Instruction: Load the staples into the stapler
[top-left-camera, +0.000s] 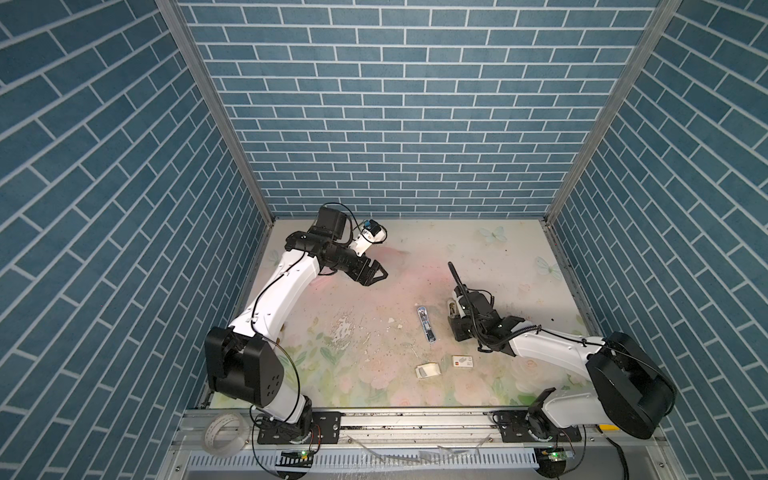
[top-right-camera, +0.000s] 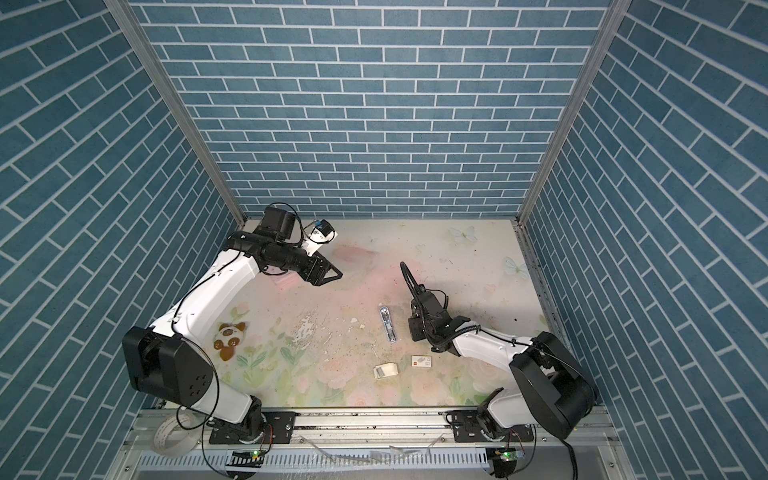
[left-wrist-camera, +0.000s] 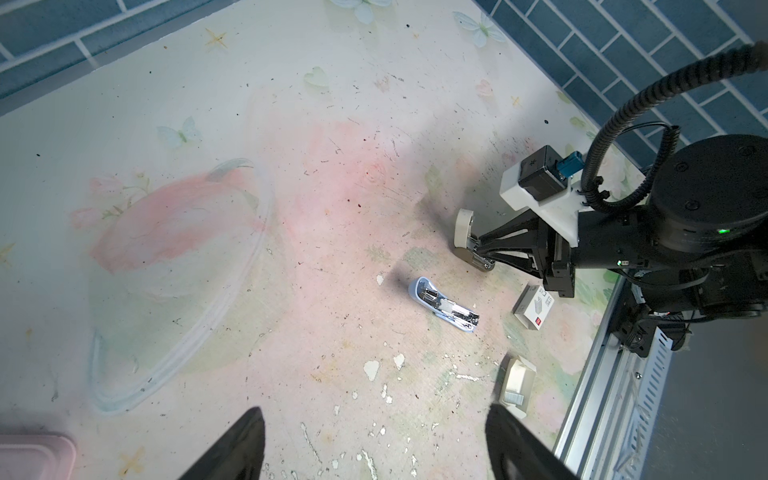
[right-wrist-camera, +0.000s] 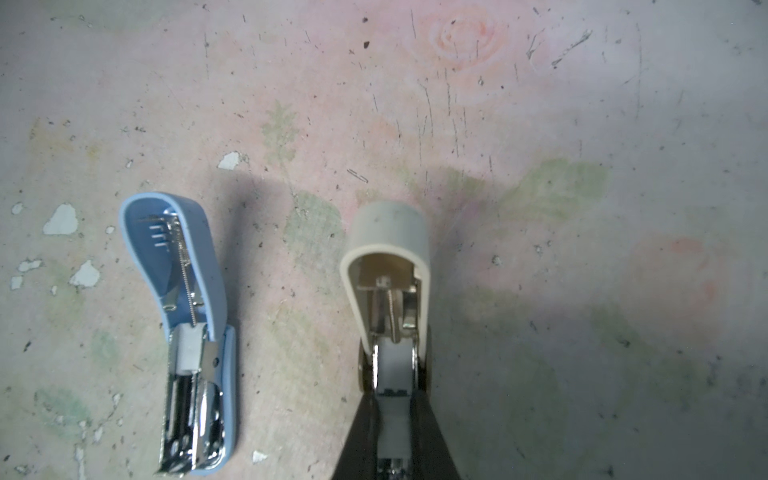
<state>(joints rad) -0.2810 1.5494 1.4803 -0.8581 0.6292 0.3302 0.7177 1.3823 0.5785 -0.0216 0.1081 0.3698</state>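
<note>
A blue stapler (top-left-camera: 426, 328) (right-wrist-camera: 183, 332) lies opened flat near the table's middle, its metal channel facing up. Just right of it, my right gripper (right-wrist-camera: 394, 386) (left-wrist-camera: 478, 249) is shut on a cream stapler (right-wrist-camera: 390, 249) (top-left-camera: 453, 306), whose top is swung open. The staples (top-left-camera: 428, 370) (top-right-camera: 385, 370) (left-wrist-camera: 517, 382), dark-grey strips in a small white cardboard tray, rest nearer the front edge. My left gripper (top-left-camera: 376, 274) (left-wrist-camera: 374, 415) hovers open and empty at the back left, well away from all of them.
A white sleeve with a red mark (top-left-camera: 462, 361) (left-wrist-camera: 534, 306) lies right of the tray. A brown panda-shaped piece (top-right-camera: 228, 336) sits at the left. A tape roll (top-left-camera: 222, 432) rests on the front rail. Blue brick walls enclose three sides.
</note>
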